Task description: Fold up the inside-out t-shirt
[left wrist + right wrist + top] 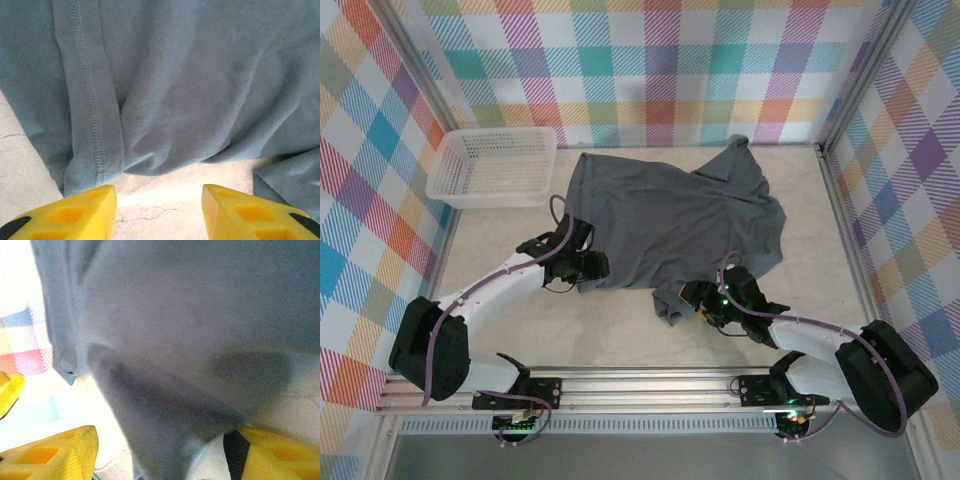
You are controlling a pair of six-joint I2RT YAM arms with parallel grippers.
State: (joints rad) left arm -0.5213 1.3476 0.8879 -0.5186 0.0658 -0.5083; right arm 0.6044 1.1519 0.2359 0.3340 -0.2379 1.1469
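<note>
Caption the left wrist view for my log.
Left end effector, open over bare table, faces the stitched edge of the grey inside-out t-shirt.

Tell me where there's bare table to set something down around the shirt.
Widest free patch: bare table between the t-shirt's near hem and the arm bases, in the middle. Also a strip between the t-shirt and the right wall, and a smaller patch between the white basket and the left arm. Crowded: the near hem, where the left fingers and right fingers sit.
</note>
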